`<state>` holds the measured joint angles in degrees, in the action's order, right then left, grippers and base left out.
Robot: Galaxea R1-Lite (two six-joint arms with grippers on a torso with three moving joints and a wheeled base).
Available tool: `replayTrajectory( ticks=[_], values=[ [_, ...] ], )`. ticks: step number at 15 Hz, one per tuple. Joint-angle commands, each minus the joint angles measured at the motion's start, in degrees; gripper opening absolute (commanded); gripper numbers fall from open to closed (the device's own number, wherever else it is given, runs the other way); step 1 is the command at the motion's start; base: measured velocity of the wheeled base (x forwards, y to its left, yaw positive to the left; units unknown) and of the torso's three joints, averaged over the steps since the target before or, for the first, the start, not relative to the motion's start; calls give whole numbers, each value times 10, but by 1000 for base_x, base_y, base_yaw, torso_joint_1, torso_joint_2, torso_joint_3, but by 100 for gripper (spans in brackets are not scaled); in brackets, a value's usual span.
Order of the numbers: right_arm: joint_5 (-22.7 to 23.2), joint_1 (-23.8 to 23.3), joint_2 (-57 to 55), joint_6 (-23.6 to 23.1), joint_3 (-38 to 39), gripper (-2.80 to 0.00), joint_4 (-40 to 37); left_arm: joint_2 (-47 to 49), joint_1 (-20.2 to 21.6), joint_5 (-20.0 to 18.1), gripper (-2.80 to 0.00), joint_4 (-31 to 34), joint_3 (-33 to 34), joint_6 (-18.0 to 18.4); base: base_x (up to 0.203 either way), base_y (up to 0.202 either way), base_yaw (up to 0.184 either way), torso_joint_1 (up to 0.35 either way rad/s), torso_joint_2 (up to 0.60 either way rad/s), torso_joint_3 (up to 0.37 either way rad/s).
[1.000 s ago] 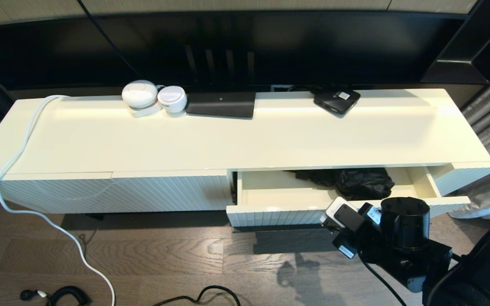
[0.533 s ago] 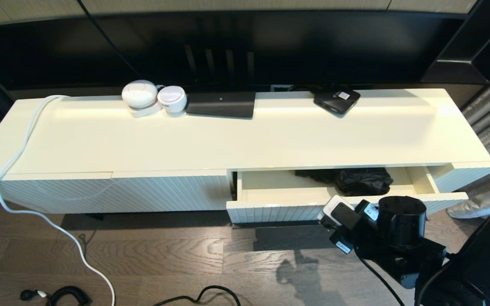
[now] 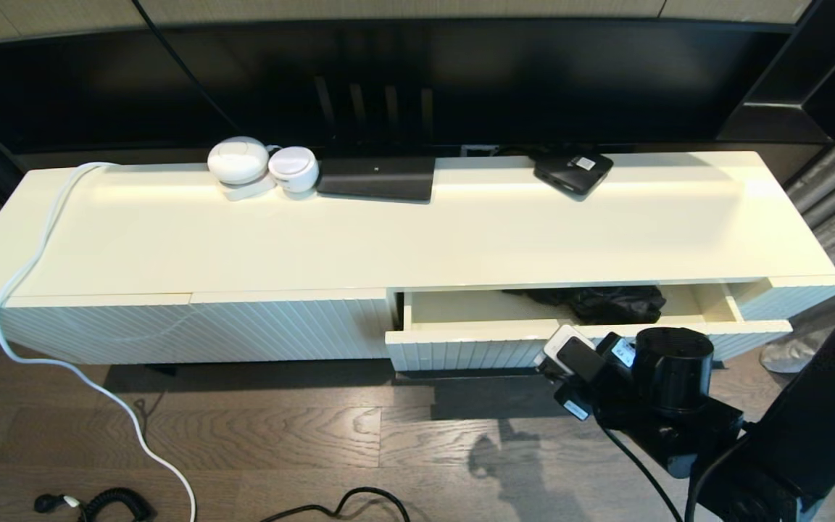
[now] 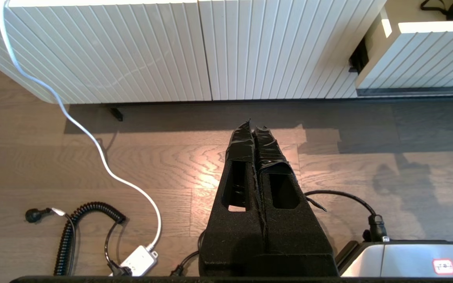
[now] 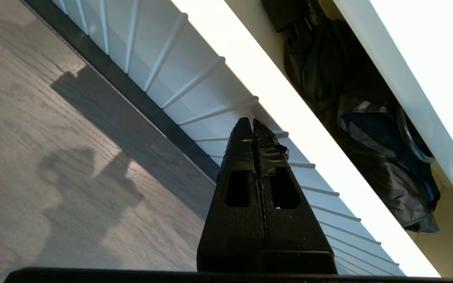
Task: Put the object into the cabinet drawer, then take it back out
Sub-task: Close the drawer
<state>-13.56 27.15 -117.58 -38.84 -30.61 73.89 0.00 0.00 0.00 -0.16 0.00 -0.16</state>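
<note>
The drawer [image 3: 475,341] stands partly open at the right half of the long cream cabinet [image 3: 403,232], its ribbed front jutting a little past the closed ribbed panel [image 3: 193,330] beside it. Inside the drawer lies the object [image 3: 617,303], a crumpled black thing, perhaps a bag or folded cloth; it sits toward the right side of the drawer, half under the cabinet top.

The right gripper [image 5: 253,125] is just in front of the drawer's ribbed face, right of the drawer's middle. Its two black taped fingers [image 5: 239,145] are pressed together with nothing between them. Their tips are at the ribs below the front's bright top edge; whether they actually touch the ribs is hard to tell from the wrist view. In the head view the right arm comes in from the lower right, with its wrist block covering part of the drawer front.

The left gripper [image 4: 253,127] hangs low over the wooden floor [image 3: 280,435], well apart from the cabinet, its fingers also pressed together and empty.

On the cabinet top, along the back edge, are two white round devices [image 3: 262,167], a flat black box [image 3: 376,177] and a smaller black box [image 3: 573,170]. A white cable [image 3: 33,268] runs off the left end down to the floor, where a coiled black cord [image 4: 69,232] lies.
</note>
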Motion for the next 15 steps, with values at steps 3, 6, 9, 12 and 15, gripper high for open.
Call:
replayTrajectory(
  ticks=[3,6,9,12,15],
  values=[
    [-1,-2,-15,-3,-10,-280,7,0,0,0,-280,0,1,0,0,0,0,0,0,0],
    [-1,-2,-28,-6,-22,-280,21,0,0,0,-280,0,0,0,0,0,0,0,0,0],
    [-1,-6,-43,-10,-43,-280,23,0,0,0,-280,0,1,0,0,0,0,0,0,0],
    [-1,-10,-59,-10,-67,-280,22,0,0,0,-280,0,1,0,0,0,0,0,0,0],
    [2,-13,-70,-10,-87,-280,21,0,0,0,-280,0,0,0,0,0,0,0,0,0]
  ],
)
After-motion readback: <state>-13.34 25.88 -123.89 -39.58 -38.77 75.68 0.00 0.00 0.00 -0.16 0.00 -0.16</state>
